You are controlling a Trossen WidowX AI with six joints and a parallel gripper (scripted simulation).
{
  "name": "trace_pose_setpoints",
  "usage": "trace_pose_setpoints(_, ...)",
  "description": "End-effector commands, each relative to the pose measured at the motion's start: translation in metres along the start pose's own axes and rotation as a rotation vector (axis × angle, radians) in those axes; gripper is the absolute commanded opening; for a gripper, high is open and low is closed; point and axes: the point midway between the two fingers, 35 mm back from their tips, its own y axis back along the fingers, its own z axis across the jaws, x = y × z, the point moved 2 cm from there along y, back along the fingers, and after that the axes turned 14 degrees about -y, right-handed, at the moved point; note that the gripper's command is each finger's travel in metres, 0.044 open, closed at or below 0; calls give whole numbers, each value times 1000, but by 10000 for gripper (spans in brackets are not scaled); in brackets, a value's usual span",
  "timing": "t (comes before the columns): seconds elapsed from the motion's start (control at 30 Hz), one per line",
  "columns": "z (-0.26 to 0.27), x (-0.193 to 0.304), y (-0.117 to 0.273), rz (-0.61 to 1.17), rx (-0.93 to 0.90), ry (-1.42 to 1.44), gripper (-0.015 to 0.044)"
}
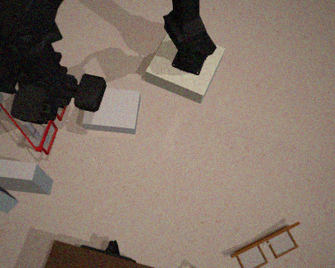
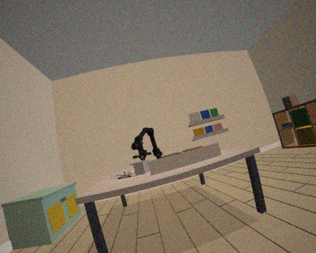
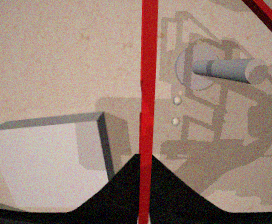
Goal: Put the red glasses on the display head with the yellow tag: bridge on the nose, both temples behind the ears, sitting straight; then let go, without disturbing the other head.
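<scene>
My gripper (image 3: 143,160) is shut on the red glasses (image 1: 40,148) (image 3: 148,90), gripping one thin straight red bar. In the top view the glasses hang at the left, one temple and part of the front showing; the arm hides the rest. In the wrist view a second red bar crosses the top right corner. Beyond the fingertips, to the right of the gripped bar, a grey post (image 3: 227,70) rises from a round base, with two small white balls beside it. No display head or yellow tag can be made out clearly.
Orange-brown glasses (image 1: 259,241) lie at the lower right. A pale block (image 1: 117,109), a cream block (image 1: 212,62) under a black part, a grey block (image 1: 13,169) and a brown box (image 1: 79,256) stand around. A pale block (image 3: 47,165) shows left in the wrist view.
</scene>
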Motion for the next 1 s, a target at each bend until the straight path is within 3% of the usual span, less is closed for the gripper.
trace_pose_setpoints(0.0,1,1,-11,1,0,-4,0)
trace_pose_setpoints(0.97,7,17,-11,2,-1,-4,0)
